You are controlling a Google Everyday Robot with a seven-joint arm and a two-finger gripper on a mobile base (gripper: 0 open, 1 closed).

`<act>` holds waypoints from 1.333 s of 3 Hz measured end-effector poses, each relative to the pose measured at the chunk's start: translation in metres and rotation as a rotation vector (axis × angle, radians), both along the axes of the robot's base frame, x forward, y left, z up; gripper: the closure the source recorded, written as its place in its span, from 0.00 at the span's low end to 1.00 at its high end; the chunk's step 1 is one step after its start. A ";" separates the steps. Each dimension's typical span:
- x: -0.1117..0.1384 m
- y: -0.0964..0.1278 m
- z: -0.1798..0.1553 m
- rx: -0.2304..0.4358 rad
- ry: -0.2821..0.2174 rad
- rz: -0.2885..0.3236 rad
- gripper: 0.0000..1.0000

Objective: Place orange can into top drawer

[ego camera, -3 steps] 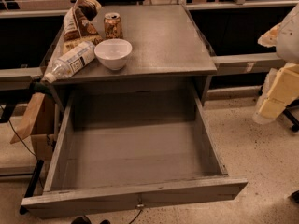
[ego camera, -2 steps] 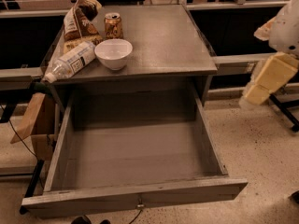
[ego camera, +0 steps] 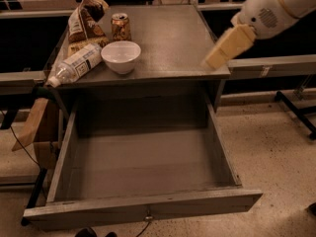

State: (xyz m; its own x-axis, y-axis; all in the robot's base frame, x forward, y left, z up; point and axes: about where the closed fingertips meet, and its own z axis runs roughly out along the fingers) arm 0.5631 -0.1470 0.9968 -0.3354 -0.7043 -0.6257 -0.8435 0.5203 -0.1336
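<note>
Orange can [ego camera: 120, 26] behind bowl [ego camera: 121, 57]; top drawer [ego camera: 143, 204] open; gripper [ego camera: 223, 49] above table [ego camera: 173, 38] right edge (jaw state unclear)

end effector [ego camera: 224, 47] upper right, arm [ego camera: 276, 4] cropped

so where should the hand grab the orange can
Grip the orange can around mid-body, coming from its right: it stands upright, the snack bag crowds its left and the white bowl its front. The hand hovers over the table's right edge.

A white bowl [ego camera: 121, 57] sits beside a lying plastic bottle [ego camera: 76, 64], snack bag [ego camera: 84, 23] behind, on grey tabletop [ego camera: 173, 38]
</note>
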 end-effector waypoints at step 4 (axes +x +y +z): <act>0.069 0.073 0.026 0.208 -0.038 -0.010 0.00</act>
